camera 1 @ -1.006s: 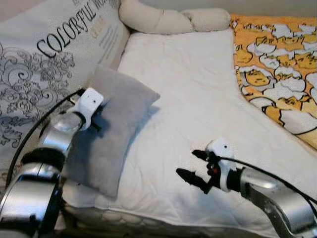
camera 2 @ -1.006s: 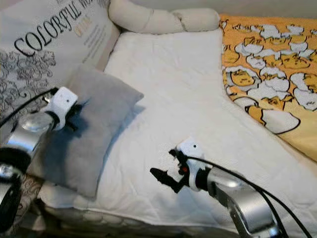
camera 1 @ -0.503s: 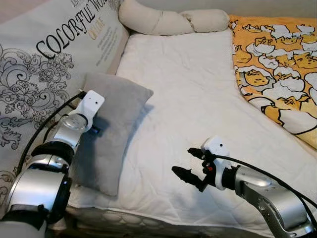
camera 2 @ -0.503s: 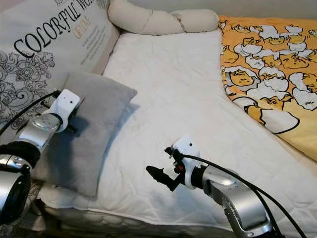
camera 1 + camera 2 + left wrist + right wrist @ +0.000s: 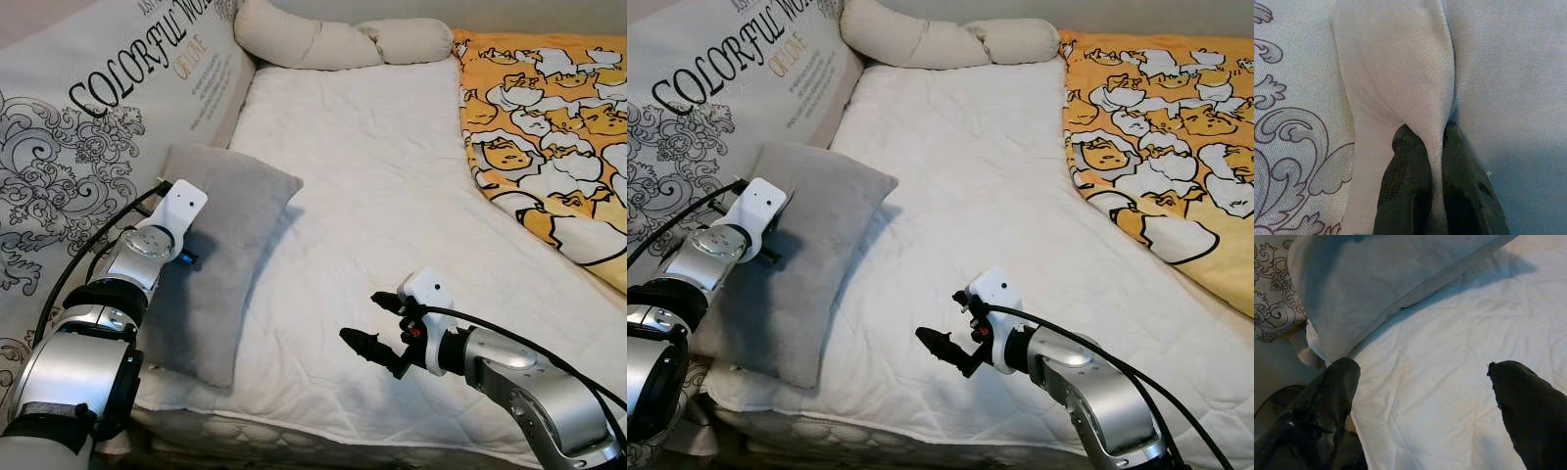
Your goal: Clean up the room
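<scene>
Your grey pillow (image 5: 220, 250) lies at about 9 o'clock in the head view, on the left edge of the bed (image 5: 382, 196), its long side leaning against the big printed cushion (image 5: 88, 127) with the scroll pattern and the lettering. Your left pincer (image 5: 1432, 147) is pressed together on a fold of that pillow: in the left wrist view both black fingers (image 5: 1403, 181) squeeze a raised ridge of grey fabric between them, with the patterned cushion right beside it. From the head you see the left arm reaching up from 7 o'clock, its white wrist housing sitting on the pillow's left side.

Your right pincer (image 5: 377, 328) hovers at about 5 o'clock over the white quilted cover, near the front edge of the bed and well apart from the pillow. Its fingers (image 5: 1528, 401) are spread wide with nothing between them; the right wrist view looks across bare quilt toward the pillow's lower corner.

Farther out, a cream bolster (image 5: 333, 39) lies across the head of the bed at 12 o'clock, touching the top of the printed cushion. An orange blanket (image 5: 549, 127) printed with white and yellow cartoon figures covers the bed's right side from 1 to 3 o'clock, its edge lying over the white cover.
</scene>
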{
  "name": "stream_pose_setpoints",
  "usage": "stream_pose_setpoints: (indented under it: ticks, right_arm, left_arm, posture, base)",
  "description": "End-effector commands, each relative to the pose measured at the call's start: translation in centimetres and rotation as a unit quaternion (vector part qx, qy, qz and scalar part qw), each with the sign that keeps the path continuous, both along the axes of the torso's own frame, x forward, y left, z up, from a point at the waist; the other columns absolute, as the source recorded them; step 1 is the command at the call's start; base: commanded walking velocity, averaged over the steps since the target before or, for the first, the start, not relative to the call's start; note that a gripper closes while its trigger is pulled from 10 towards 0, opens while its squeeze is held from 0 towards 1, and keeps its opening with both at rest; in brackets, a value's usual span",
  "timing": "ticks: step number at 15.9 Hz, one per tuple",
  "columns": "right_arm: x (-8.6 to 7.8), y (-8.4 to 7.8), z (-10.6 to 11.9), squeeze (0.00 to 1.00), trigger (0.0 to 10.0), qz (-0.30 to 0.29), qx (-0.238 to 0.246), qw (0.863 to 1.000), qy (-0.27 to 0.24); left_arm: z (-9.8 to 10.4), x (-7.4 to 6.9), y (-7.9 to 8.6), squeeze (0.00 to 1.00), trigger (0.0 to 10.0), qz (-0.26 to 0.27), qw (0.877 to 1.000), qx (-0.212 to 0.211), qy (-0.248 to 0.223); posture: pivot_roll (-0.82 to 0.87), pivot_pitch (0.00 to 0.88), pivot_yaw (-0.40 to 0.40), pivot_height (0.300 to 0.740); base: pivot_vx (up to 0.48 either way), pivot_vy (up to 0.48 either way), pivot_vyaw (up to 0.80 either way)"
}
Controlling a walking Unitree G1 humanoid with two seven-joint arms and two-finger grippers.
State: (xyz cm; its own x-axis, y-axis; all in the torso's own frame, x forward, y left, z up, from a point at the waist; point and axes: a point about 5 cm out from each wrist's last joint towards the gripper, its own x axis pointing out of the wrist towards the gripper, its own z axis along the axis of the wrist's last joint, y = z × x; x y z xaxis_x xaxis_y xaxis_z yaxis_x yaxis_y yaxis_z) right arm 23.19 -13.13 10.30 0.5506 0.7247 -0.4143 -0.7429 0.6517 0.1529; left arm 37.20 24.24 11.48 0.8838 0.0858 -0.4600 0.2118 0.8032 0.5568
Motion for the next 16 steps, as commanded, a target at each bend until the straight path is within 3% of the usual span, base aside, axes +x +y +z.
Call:
stream_pose_setpoints:
  ticks: [1, 8, 9, 10, 16]
  right_arm:
    - [0.1, 0.2, 0.1, 0.0, 10.0, 0.003, 0.0, 1.0, -0.006]
    - [0.1, 0.2, 0.1, 0.0, 10.0, 0.003, 0.0, 1.0, -0.006]
    - [0.0, -0.3, 0.3, 0.0, 10.0, 0.001, 0.001, 1.0, -0.009]
    - [0.0, -0.9, 0.7, 0.0, 10.0, -0.001, 0.002, 1.0, -0.012]
    - [-0.4, -1.1, 0.7, 0.0, 10.0, -0.004, 0.003, 1.0, -0.01]
  left_arm:
    - [-0.4, -0.3, 0.4, 0.0, 10.0, 0.009, 1.0, 0.006, 0.015]
    - [-0.3, -0.1, 0.0, 0.0, 10.0, 0.005, 1.0, -0.005, 0.009]
    - [0.6, 0.3, -0.7, 1.0, 10.0, -0.024, 0.998, -0.049, -0.01]
    - [1.9, 0.6, -1.5, 1.0, 10.0, -0.064, 0.992, -0.099, -0.034]
    - [2.1, 0.2, -1.3, 1.0, 10.0, -0.071, 0.991, -0.108, -0.03]
  posture:
    - [-0.09, 0.0, 0.106, 0.74]
    - [-0.09, 0.0, 0.106, 0.74]
    - [-0.07, 0.0, 0.077, 0.74]
    - [-0.07, 0.0, 0.077, 0.74]
    - [-0.08, 0.0, 0.084, 0.74]
  base:
    - [0.0, 0.0, 0.0]
    - [0.0, 0.0, 0.0]
    - [0.0, 0.0, 0.0]
    - [0.0, 0.0, 0.0]
    - [0.0, 0.0, 0.0]
